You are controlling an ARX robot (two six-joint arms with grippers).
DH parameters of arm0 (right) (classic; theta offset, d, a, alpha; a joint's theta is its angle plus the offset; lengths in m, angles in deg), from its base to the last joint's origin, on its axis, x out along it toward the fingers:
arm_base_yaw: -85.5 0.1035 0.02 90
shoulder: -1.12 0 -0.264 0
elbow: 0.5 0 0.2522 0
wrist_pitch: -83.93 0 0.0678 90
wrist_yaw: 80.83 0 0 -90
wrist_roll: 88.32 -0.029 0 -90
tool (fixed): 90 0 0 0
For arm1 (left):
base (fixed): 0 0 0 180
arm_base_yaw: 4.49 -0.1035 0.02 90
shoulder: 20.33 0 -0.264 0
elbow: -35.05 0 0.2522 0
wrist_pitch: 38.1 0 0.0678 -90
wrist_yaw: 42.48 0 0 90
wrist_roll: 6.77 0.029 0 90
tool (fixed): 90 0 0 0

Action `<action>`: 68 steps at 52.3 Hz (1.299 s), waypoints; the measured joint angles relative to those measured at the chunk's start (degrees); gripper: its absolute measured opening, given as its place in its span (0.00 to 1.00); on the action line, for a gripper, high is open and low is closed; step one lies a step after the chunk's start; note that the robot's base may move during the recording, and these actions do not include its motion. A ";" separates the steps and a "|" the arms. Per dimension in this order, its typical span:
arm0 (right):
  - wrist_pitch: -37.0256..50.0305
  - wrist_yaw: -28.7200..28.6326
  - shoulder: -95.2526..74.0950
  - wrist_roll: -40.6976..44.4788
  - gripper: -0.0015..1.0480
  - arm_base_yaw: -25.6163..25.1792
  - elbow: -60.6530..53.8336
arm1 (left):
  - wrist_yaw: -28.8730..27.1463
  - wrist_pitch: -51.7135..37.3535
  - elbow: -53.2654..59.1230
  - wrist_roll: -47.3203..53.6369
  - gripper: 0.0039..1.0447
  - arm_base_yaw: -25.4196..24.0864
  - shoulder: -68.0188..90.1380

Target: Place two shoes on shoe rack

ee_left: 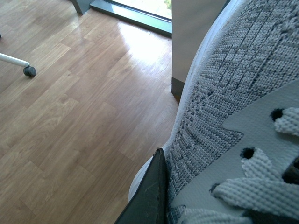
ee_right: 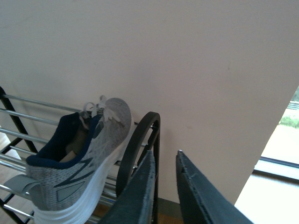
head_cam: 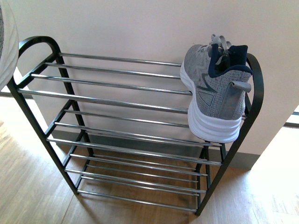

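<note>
Right tool (ee_right: 164,156): fingers parted by a narrow gap, nothing in it. It points toward the wall, just outside the end loop of the shoe rack (head_cam: 220,173); can't tell whether a finger touches the loop.

Grey knit sneaker (head_cam: 215,91) is on the top tier at the 3 o'clock end. Its toe points to 12 toward the wall and its heel hangs past the front rod toward 6, with one side close against the end loop. It is clear of the right tool.

Left tool (ee_left: 156,184): one black finger lies pressed along the knit upper of the second grey sneaker (ee_left: 243,107), the other finger hidden. The shoe is gripped, raised over the wood floor (ee_left: 70,130). In the front view a sliver of it shows at the 10 o'clock edge, off the rack.
</note>
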 joint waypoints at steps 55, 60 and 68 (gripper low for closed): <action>-12.07 11.28 27.50 -0.28 0.02 11.45 -13.53 | 0.02 0.00 0.00 0.00 0.02 0.02 0.00; -14.43 11.28 29.83 -0.26 0.02 11.45 -13.53 | 0.00 0.00 0.00 -0.02 0.02 0.00 0.00; -17.20 11.28 32.70 -0.28 0.02 11.45 -13.53 | 0.02 0.00 0.00 -0.02 0.02 0.00 0.00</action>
